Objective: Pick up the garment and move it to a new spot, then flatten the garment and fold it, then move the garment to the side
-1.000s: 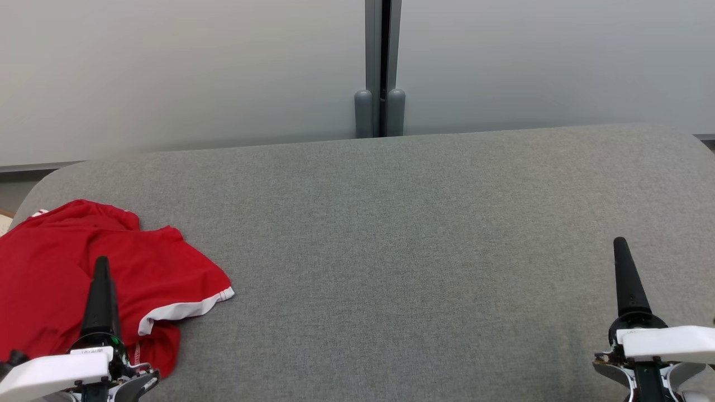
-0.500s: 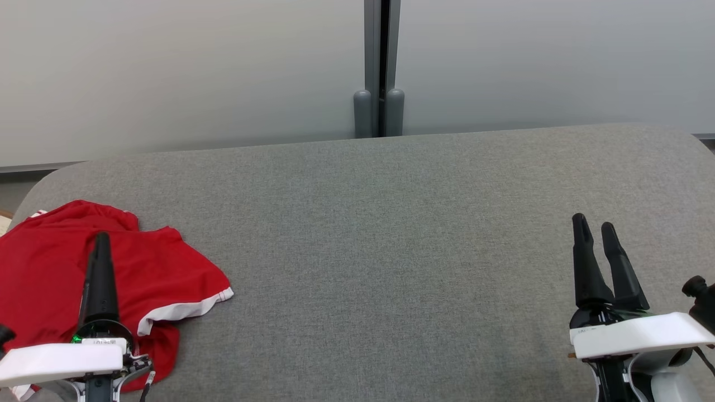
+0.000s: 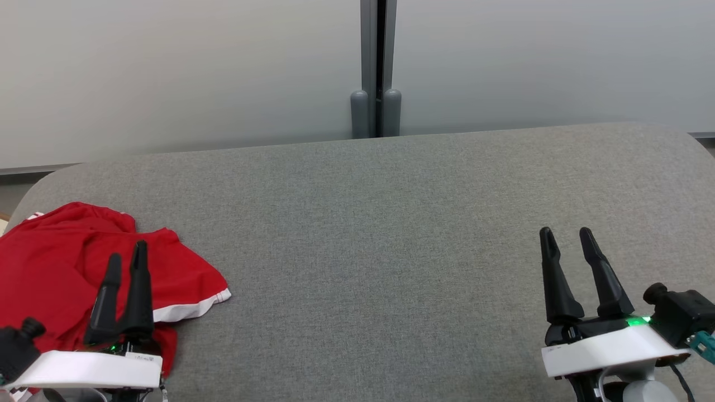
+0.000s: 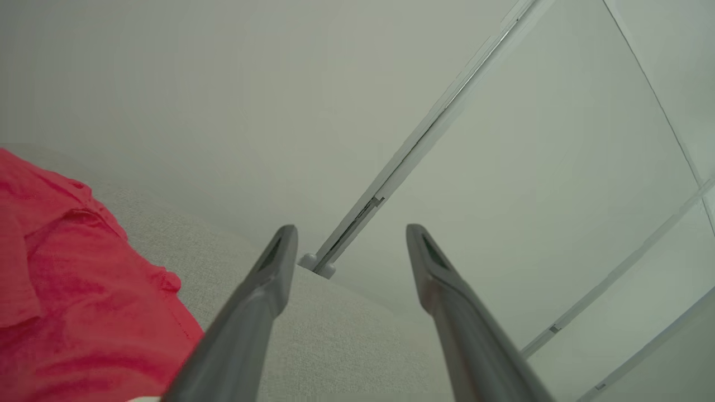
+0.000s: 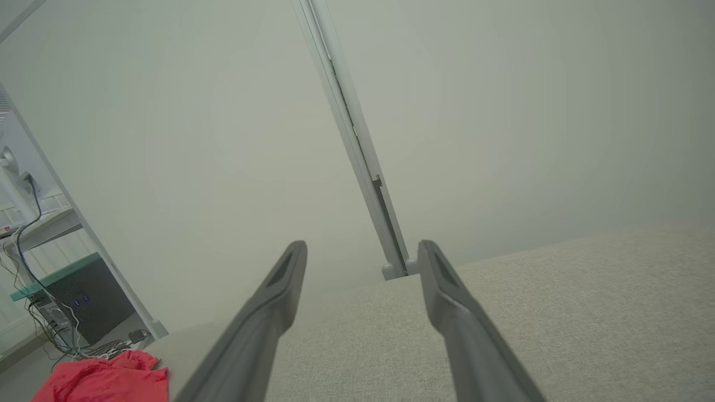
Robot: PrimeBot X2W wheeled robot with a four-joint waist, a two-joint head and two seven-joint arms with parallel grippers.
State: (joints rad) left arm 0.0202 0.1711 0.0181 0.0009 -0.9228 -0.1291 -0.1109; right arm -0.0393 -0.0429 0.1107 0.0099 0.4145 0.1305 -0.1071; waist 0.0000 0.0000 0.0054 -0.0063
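Crumpled red garment [image 3: 56,268] with white sleeve trim at the far left of a grey fabric surface [image 3: 363,223]. Before its near part, left gripper [image 3: 127,250], fingers slightly apart. At the lower right, right gripper [image 3: 565,230] over bare fabric, fingers spread, well apart from the garment.

Grey fabric surface [image 3: 391,234]; pale panels [image 3: 167,72] behind, grey post [image 3: 377,56] between; perhaps desk [image 5: 39,228] beyond.

A red garment [image 3: 50,273] with white sleeve trim lies on the flecked grey fabric tabletop [image 3: 391,223]; the left end effector [image 3: 127,252] and right end effector [image 3: 565,233] show black fingers [image 3: 606,282], white housings [image 3: 609,343] and green lights [image 3: 637,321]
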